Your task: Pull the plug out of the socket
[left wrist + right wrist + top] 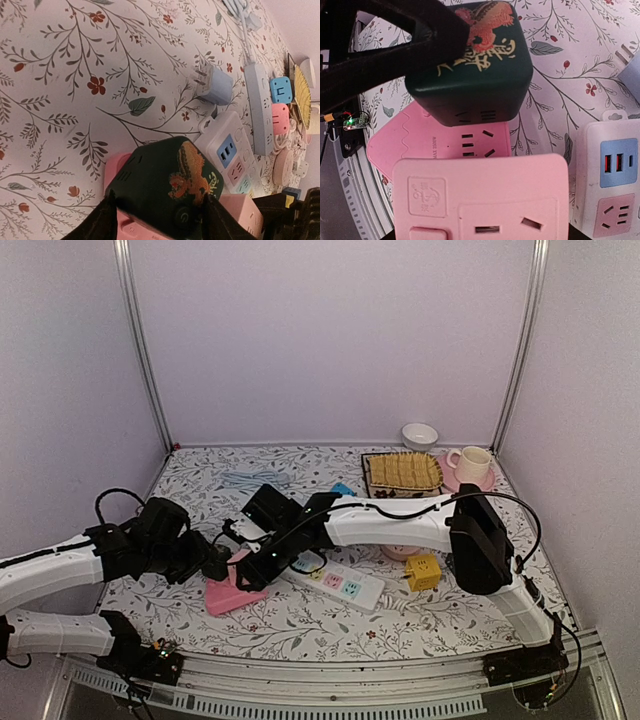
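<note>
The left pincer (160,215) is clamped on the dark green cube plug (165,185), gold-and-red dragon on its face, sitting on the pink socket (480,195). The right pincer (255,568) is over that socket, gripping a pink block. Just beside: white power strip (230,155); beyond, 1 pale blue charger (215,85). Far off, cup (472,462) on pink saucer (485,483), woven basket (402,473) alongside.

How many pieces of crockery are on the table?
3: a white bowl at the back right, a cream ceramic cup beside it, and the pink saucer under that cup. More may be hidden.
</note>
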